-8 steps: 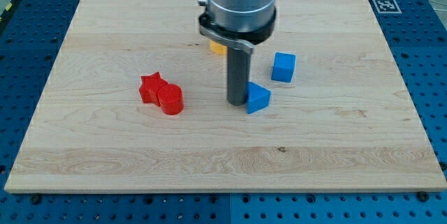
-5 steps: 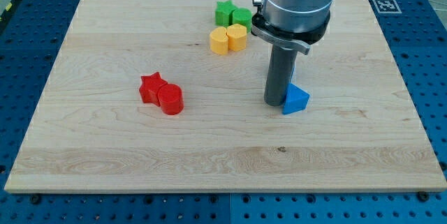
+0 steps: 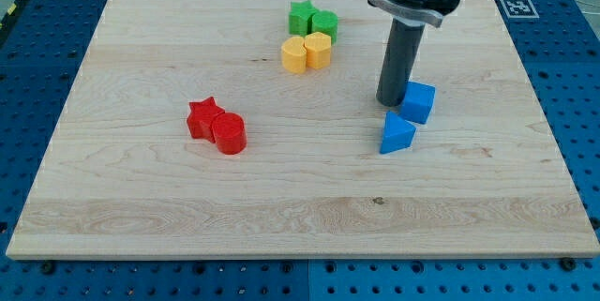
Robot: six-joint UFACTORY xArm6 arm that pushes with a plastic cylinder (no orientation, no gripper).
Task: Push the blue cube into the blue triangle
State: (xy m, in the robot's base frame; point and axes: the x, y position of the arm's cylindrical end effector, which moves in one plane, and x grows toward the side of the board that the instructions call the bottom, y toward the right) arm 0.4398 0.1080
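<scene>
Blue perforated metal surrounds a pale wooden board [image 3: 141,198], and a small black-and-white marker [image 3: 517,7] sits at the board's corner at about 1 o'clock. Jaws do not exist on this arm, so nothing spreads or pinches; it ends only in a dark rod. My tip [image 3: 392,105] stands on the wood, touching the left side of the blue cube [image 3: 418,101], at 9 o'clock from it. The blue triangle [image 3: 397,134] lies just below the cube, at about 7 o'clock from it, very close; whether they touch, I cannot tell. The tip is just above this triangle, at 12 o'clock from it.

At the board's top, a green star [image 3: 301,15] touches a green cylinder [image 3: 324,25]. Directly under them two yellow blocks [image 3: 307,52] sit together; their shapes are not clear. Towards 9 o'clock on the board, a red star [image 3: 203,117] touches a red cylinder [image 3: 229,134].
</scene>
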